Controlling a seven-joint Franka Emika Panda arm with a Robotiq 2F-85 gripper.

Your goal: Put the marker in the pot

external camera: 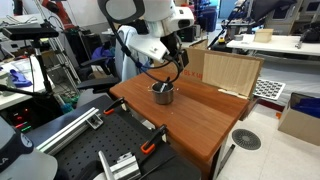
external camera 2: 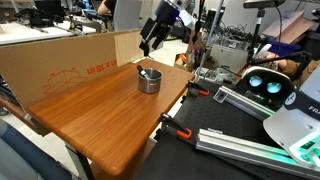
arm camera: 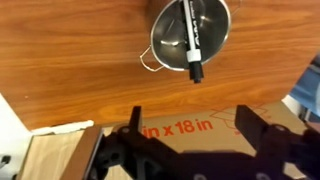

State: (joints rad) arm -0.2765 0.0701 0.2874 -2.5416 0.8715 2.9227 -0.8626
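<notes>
The silver metal pot (arm camera: 190,33) stands on the wooden table near its back edge, and shows in both exterior views (external camera: 163,94) (external camera 2: 149,79). The black marker (arm camera: 191,40) with a white label lies across the pot, one end poking over the rim. In an exterior view it shows as a dark stick in the pot (external camera 2: 146,73). My gripper (arm camera: 192,125) is open and empty. It hangs above and behind the pot, over the cardboard, apart from the marker. It also shows in both exterior views (external camera: 176,62) (external camera 2: 150,45).
A brown cardboard box (external camera 2: 70,65) printed "18 in" stands along the table's back edge; it also shows in the wrist view (arm camera: 200,128). A wooden panel (external camera: 228,72) stands at a table corner. Orange clamps (external camera 2: 178,130) grip the black board beside the table. Lab benches and gear surround the table.
</notes>
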